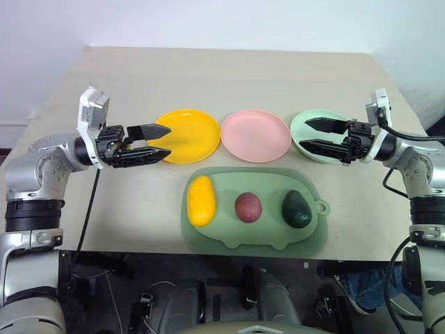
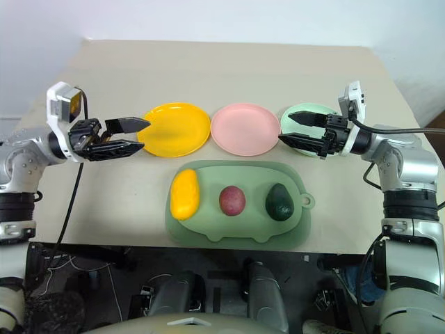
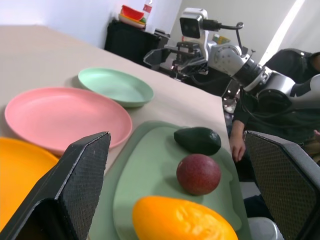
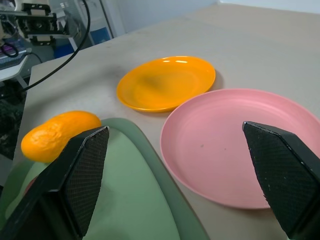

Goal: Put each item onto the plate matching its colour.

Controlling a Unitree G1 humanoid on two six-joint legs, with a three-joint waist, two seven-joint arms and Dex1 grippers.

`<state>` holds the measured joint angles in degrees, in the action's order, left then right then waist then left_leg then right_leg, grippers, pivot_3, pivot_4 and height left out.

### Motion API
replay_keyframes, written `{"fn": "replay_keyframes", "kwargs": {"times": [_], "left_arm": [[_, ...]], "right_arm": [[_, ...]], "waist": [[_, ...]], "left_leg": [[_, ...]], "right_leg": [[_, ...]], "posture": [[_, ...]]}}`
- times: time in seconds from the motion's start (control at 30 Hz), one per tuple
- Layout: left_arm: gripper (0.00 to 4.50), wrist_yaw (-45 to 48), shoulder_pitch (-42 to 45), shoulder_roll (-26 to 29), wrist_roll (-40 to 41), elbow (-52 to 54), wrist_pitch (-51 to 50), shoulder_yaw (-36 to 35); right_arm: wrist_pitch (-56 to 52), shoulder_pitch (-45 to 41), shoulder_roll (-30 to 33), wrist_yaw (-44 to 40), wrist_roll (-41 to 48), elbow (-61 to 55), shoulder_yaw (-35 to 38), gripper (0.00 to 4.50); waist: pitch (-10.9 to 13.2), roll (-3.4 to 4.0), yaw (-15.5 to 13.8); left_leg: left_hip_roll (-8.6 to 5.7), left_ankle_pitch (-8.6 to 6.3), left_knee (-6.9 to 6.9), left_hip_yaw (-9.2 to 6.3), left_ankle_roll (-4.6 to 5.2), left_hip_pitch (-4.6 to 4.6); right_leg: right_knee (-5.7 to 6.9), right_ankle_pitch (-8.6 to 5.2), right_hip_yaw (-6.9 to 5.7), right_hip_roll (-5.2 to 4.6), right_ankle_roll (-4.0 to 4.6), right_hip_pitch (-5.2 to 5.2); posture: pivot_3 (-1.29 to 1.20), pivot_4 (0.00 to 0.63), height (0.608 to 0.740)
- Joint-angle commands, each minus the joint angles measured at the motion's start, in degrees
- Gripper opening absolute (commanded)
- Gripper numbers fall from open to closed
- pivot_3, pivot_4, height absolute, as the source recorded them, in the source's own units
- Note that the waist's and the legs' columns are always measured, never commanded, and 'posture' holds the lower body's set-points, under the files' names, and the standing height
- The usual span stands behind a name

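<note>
Nearest me, the sage green tray (image 1: pixel 208 240) holds the yellow mango (image 1: pixel 201 200), the maroon-red fruit (image 1: pixel 248 207) and the dark green avocado (image 1: pixel 297 209) in a row, while the yellow plate (image 1: pixel 188 136), pink plate (image 1: pixel 255 135) and mint green plate (image 1: pixel 306 125) sit bare just beyond it on the surface (image 1: pixel 139 202). I judge nothing is sorted yet: my left pincer (image 1: pixel 158 142) and right pincer (image 1: pixel 311 136) both hover wide open and empty, so next I'd lower one onto a fruit, perhaps the mango. I can read no labels or writing.
</note>
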<state>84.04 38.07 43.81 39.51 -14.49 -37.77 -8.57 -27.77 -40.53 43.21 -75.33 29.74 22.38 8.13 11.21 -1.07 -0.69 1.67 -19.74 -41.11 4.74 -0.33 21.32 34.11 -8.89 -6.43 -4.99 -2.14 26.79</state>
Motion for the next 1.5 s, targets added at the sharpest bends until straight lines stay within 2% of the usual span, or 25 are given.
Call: {"fn": "replay_keyframes", "kwargs": {"times": [0.03, 0.3, 0.4, 0.57, 0.63, 0.7, 0.83, 1.0, 1.07, 1.2, 1.3, 1.5], "left_arm": [[4.48, 0.06, 0.92, 0.68, 1.33, 1.54, -0.05, -1.73], [4.48, -0.15, 1.01, -0.30, 1.40, 1.54, 0.19, -1.59], [4.48, -0.05, 2.04, -1.48, 0.58, 0.00, 1.34, -0.82], [4.48, -0.08, 3.91, -3.74, -0.13, -1.48, 2.50, -0.05], [4.48, 1.02, 4.45, -4.01, -0.82, -3.75, 3.69, 0.05], [4.48, 1.16, 5.38, -4.34, -0.98, -4.44, 3.53, 0.54], [4.48, 2.58, 5.60, -4.15, -1.35, -5.09, 3.96, 0.91], [4.48, 3.84, 5.73, -5.06, -2.23, -5.52, 4.89, 1.93], [4.48, 4.15, 5.85, -5.42, -2.59, -5.98, 5.19, 2.11], [4.48, 4.95, 6.05, -5.71, -2.77, -7.21, 5.73, 2.13], [4.48, 5.51, 5.82, -5.98, -3.15, -8.11, 6.43, 2.42], [4.48, 6.51, 5.14, -6.11, -2.65, -7.37, 6.47, 2.22]], "right_arm": [[1.04, -2.34, -0.33, 1.03, -0.69, 0.48, 0.37, 4.50], [-5.25, -3.20, 1.64, 6.47, -2.11, 0.16, 0.24, 4.50], [-10.23, -4.72, 0.57, 19.37, -3.66, -0.30, 3.39, 4.50], [-20.04, -3.92, 0.49, 25.92, -0.56, -6.48, 5.92, 4.50], [-23.27, -0.55, -1.12, 33.40, -1.23, -13.56, 7.86, 4.50], [-25.75, 0.84, -1.29, 36.64, -1.13, -16.52, 9.04, 4.50], [-40.97, 2.79, 0.75, 37.41, 4.49, -22.50, 10.37, 4.50], [-60.21, 0.53, 2.18, 40.57, 8.26, -26.12, 12.44, 4.50], [-64.28, 0.17, 2.72, 41.12, 11.28, -28.27, 13.84, 4.50], [-64.73, 3.05, 8.68, 44.02, 24.26, -29.09, 10.93, 4.50], [-64.73, 4.51, 12.01, 52.22, 35.02, -28.93, 9.44, 4.50], [-64.73, 7.82, 11.01, 74.71, 53.85, -28.59, 11.36, 4.50]], "waist": [[0.00, 0.00, 0.01], [0.00, 0.00, 0.05], [0.00, 0.00, 0.03], [0.00, 0.00, 0.06], [0.00, 0.00, 0.05], [-0.01, 0.00, 0.04], [-0.01, 0.01, -0.01], [-0.01, 0.01, -0.01], [-0.01, 0.00, 0.01], [-0.01, 0.00, -0.04], [-0.02, -0.02, 0.03], [-0.02, -0.03, 0.03]], "left_leg": [[-0.01, 0.00, 0.00, 0.00, 0.00, 0.00], [0.00, 0.00, 0.01, 0.01, 0.00, 0.00], [0.00, 0.00, 0.01, 0.01, 0.00, -0.01], [-0.01, 0.00, 0.02, 0.01, -0.01, 0.02], [0.00, 0.00, 0.02, 0.01, -0.01, 0.03], [0.00, 0.00, 0.05, 0.00, -0.01, 0.02], [0.00, 0.00, 0.03, -0.01, 0.01, 0.04], [0.00, -0.11, 0.03, -0.03, 0.21, 0.04], [0.00, -0.15, 0.03, -0.03, 0.27, 0.04], [0.00, -0.17, 0.04, -0.07, 0.30, 0.05], [-0.01, -0.19, 0.03, -0.07, 0.33, 0.05], [0.02, -0.19, 0.05, -0.05, 0.34, 0.04]], "right_leg": [[0.00, 0.00, 0.00, -0.01, 0.00, 0.00], [0.00, 0.00, 0.00, 0.00, 0.00, 0.01], [0.01, 0.00, 0.00, -0.01, 0.00, 0.00], [-0.01, 0.00, 0.00, -0.01, 0.01, 0.02], [0.00, 0.00, 0.00, -0.01, 0.00, 0.03], [0.00, 0.00, 0.00, 0.00, 0.01, 0.03], [0.00, 0.00, 0.00, -0.01, 0.00, 0.03], [0.00, 0.00, 0.00, -0.01, 0.00, 0.03], [0.00, 0.00, 0.00, -0.02, 0.00, 0.04], [-0.02, 0.00, 0.00, -0.01, 0.01, 0.04], [-0.04, 0.00, 0.00, -0.03, 0.00, 0.02], [-0.03, 0.00, 0.01, -0.02, 0.01, 0.04]], "posture": [[0.00, 0.150, 0.740], [0.00, 0.150, 0.740], [0.00, 0.150, 0.740], [0.00, 0.150, 0.740], [0.00, 0.150, 0.740], [0.00, 0.150, 0.740], [0.00, 0.150, 0.740], [0.00, 0.150, 0.740], [0.00, 0.150, 0.740], [0.00, 0.150, 0.740], [0.00, 0.150, 0.740], [0.00, 0.150, 0.740]]}}
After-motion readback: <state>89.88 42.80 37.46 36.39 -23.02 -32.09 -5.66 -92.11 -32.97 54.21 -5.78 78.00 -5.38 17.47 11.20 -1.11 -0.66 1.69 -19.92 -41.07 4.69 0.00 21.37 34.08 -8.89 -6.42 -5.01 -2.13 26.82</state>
